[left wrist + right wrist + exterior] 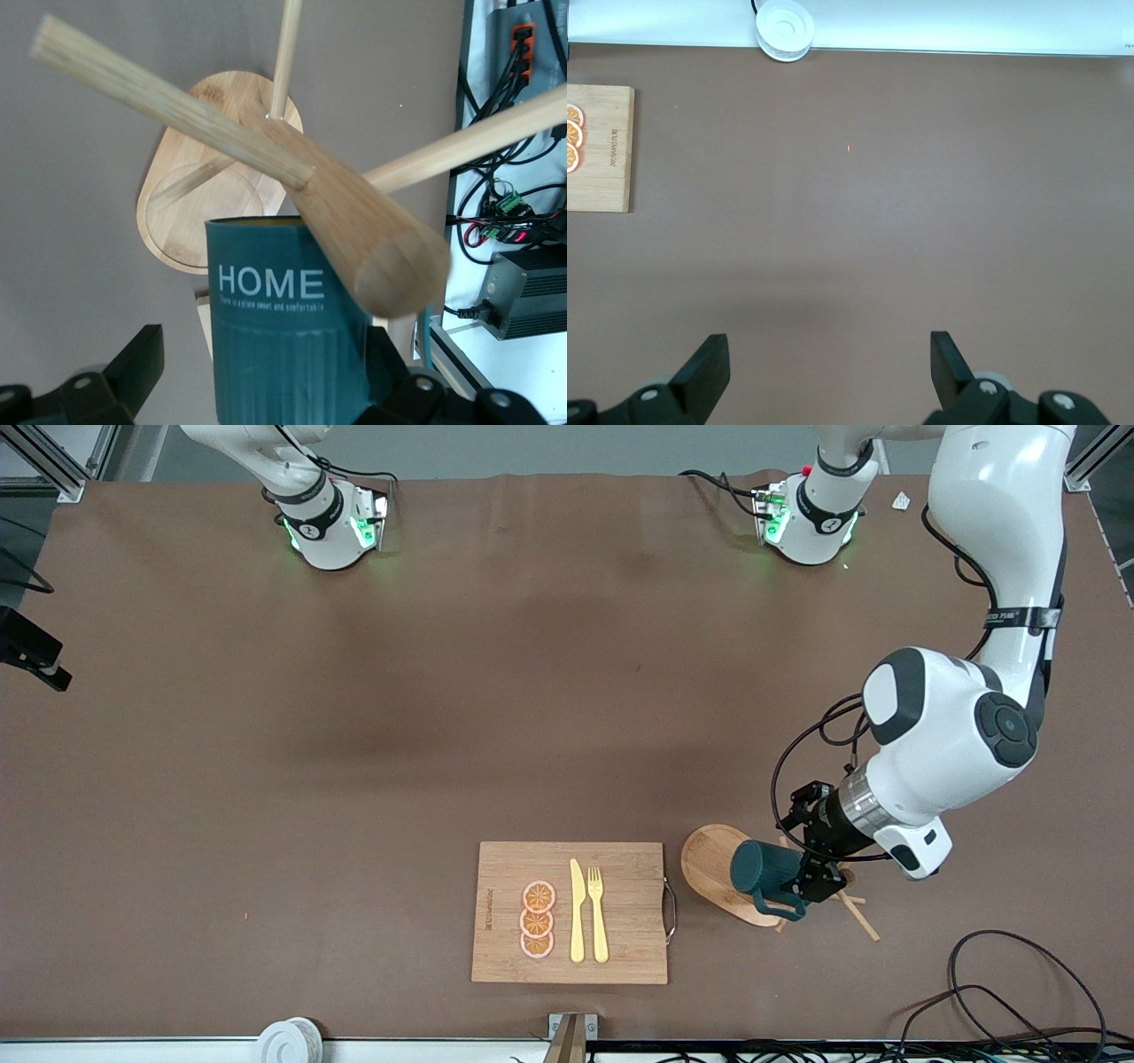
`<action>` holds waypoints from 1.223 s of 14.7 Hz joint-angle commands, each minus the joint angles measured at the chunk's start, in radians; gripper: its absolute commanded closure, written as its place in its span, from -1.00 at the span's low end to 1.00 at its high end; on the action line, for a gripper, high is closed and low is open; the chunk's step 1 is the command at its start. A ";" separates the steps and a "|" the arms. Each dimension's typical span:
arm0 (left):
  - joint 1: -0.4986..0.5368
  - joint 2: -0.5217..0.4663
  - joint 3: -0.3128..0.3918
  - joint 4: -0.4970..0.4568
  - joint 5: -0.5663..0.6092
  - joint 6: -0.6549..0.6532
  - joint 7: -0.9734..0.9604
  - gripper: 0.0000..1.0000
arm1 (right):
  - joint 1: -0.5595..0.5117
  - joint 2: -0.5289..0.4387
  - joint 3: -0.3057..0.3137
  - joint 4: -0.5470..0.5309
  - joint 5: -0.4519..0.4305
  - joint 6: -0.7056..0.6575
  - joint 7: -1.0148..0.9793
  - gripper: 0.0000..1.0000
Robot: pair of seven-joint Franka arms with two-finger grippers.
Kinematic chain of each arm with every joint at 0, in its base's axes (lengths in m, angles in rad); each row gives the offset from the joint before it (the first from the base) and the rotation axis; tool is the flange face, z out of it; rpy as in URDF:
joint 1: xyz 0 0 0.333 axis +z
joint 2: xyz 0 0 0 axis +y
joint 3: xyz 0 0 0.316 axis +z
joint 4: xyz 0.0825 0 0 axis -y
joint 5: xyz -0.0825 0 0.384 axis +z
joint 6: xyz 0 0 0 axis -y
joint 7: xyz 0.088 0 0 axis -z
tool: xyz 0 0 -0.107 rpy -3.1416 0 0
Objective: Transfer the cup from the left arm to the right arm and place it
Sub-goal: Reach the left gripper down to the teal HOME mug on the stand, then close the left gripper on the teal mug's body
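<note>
Two claws spread: my left claw (802,881) brackets the rigid, slick teal ribbed mug (764,868) body, unclamped; right claw (824,367) waits over worktop.

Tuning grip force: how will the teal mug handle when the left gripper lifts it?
The cup looks rigid, probably ceramic, so fragile if knocked. Its ribbed wall should resist slipping. It hangs on the wooden rack, so it may snag a peg coming off.
</note>
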 commanded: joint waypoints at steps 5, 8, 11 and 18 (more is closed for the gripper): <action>0.002 0.031 -0.006 0.024 -0.062 0.076 -0.013 -0.99 | -0.016 0.004 0.013 0.009 -0.015 -0.003 0.004 -1.00; 0.002 0.042 -0.008 0.024 -0.060 0.078 -0.013 -0.77 | -0.014 0.004 0.013 0.009 -0.013 -0.003 0.007 -1.00; -0.003 0.041 -0.008 0.024 -0.062 0.078 -0.013 -0.57 | -0.014 0.004 0.013 0.007 -0.012 -0.001 0.009 -1.00; -0.032 0.021 -0.028 0.026 -0.054 0.075 -0.049 -0.27 | -0.013 0.015 0.013 0.010 -0.013 -0.001 0.001 -1.00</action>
